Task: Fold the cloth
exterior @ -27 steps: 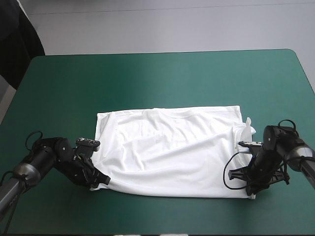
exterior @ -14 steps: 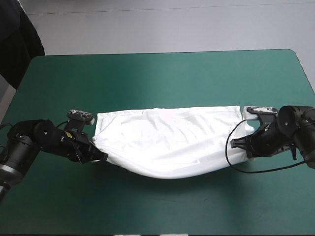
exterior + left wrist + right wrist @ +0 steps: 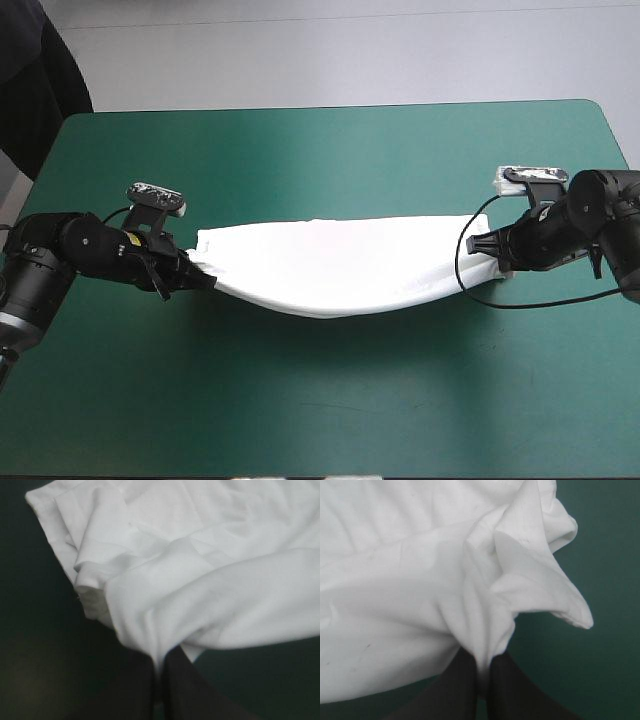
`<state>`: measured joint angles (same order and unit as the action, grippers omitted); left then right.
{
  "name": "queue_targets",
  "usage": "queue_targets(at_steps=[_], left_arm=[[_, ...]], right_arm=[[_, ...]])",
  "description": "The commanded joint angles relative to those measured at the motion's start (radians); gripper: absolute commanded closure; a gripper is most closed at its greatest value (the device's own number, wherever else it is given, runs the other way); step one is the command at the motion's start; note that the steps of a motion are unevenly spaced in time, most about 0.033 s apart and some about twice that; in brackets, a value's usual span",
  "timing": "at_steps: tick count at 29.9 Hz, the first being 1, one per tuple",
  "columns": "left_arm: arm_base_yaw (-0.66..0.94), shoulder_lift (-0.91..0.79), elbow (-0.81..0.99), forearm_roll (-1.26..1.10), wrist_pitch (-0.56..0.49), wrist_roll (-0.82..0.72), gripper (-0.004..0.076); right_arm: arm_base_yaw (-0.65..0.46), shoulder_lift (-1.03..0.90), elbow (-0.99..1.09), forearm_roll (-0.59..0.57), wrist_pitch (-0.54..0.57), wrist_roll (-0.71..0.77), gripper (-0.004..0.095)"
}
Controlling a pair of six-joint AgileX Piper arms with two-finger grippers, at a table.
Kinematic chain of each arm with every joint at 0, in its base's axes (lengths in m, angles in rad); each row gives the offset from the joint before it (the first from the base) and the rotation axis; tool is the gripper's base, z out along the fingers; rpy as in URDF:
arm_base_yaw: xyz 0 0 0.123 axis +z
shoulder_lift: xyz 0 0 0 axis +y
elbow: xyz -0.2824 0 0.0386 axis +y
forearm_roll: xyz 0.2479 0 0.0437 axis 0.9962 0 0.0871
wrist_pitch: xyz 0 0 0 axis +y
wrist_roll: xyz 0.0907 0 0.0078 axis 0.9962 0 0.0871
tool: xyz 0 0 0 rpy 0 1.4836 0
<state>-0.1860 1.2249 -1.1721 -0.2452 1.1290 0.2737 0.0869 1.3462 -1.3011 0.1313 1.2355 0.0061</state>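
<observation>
The T-shirt [image 3: 350, 275] is stretching across the middle of the table [image 3: 600, 120] as a narrow white band. Its long axis is running left to right, roughly in line with the near and far edges. The band is tilting slightly, its right end sitting a little farther from the near edge than its left end. Its far edge is running almost straight. Its near edge is sagging in a shallow curve toward the near side, deepest around the middle, and a shadow is falling on the teal-green cover [image 3: 320, 400] just below that curve.

The left gripper [image 3: 205, 282] is clamping the band's left end. In the left wrist view its black fingers [image 3: 130, 690] are pressing together with only a thin slit between them, and a corner of white fabric is pinched there. Ahead of them the cloth is lying in several overlapping layers, with a rolled fold bunching just beside the pinch.

The right gripper [image 3: 497, 255] is clamping the right end in the same way. In the right wrist view its black fingers [image 3: 455, 690] are nearly meeting on a gathered tuck of fabric. Creases are fanning out from that tuck. A pointed flap of cloth is sticking out beside the pinch, over bare cover.

The two grippers are sitting well apart, one at each end of the band, pointing inward toward each other along its length.
</observation>
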Motion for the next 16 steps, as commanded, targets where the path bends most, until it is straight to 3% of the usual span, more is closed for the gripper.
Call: queue_targets(at_steps=[1, 6, 16], left_arm=[[-0.005, 0.001, -0.074, 0.003, -0.036, -0.008, 0.0733], [-0.005, 0.043, -0.119, 0.005, -0.069, -0.008, 0.0733], [-0.005, 0.193, -0.17, 0.02, -0.261, -0.008, 0.0733]], right_arm=[[0.0, 0.0, -0.063, -0.002, -0.018, -0.006, 0.0923], [-0.003, 0.041, -0.113, -0.009, -0.018, -0.006, 0.0923], [-0.079, 0.244, -0.315, 0.01, -0.032, -0.006, 0.0923]])
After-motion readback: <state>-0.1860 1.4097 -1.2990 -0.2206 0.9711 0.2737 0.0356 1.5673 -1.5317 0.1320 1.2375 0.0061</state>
